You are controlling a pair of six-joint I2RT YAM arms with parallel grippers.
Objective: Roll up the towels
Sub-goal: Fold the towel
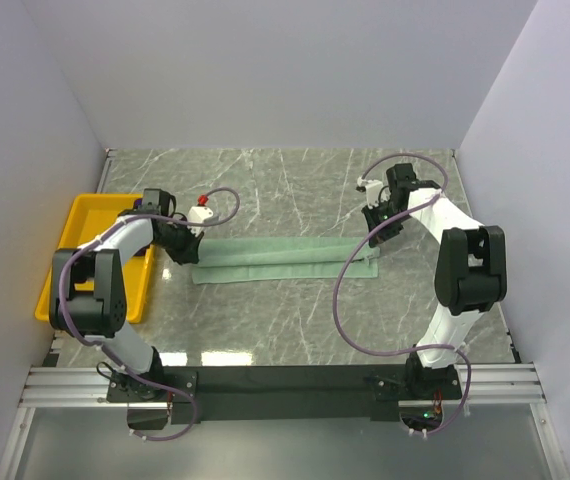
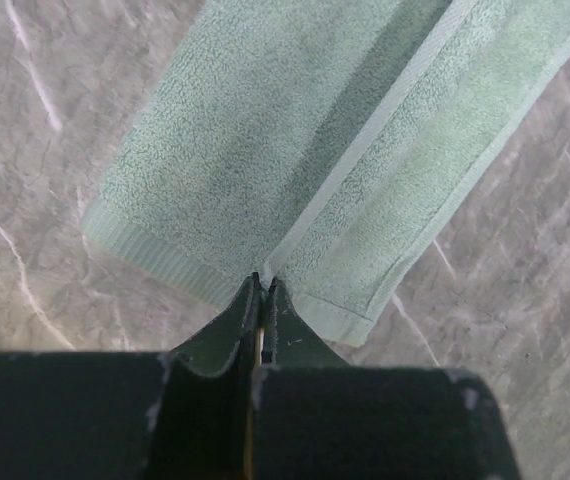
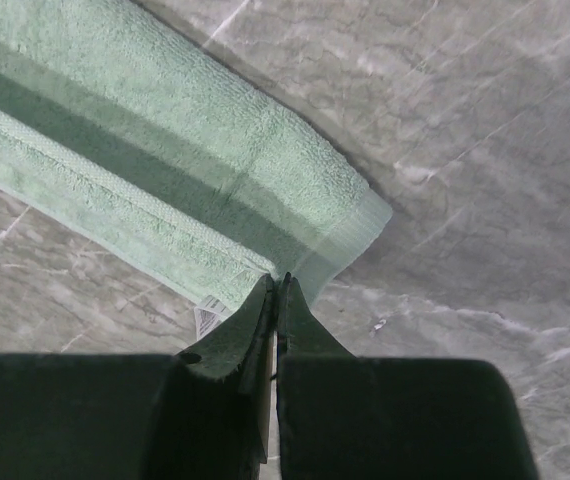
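A pale mint green towel (image 1: 285, 260) lies flat across the middle of the marble table, folded lengthwise into a narrow strip. My left gripper (image 1: 189, 249) sits low at its left end. In the left wrist view the towel (image 2: 295, 130) has its folded-over hem running straight into my left gripper (image 2: 263, 281), which is shut on that end edge. My right gripper (image 1: 377, 240) is at the towel's right end. The right wrist view shows the towel (image 3: 165, 170) with my right gripper (image 3: 277, 280) pinched shut on the end corner, beside a white label (image 3: 208, 315).
A yellow tray (image 1: 85, 215) stands at the left edge of the table, partly under my left arm. White walls close in the left, back and right sides. A black rail carries both arm bases at the near edge.
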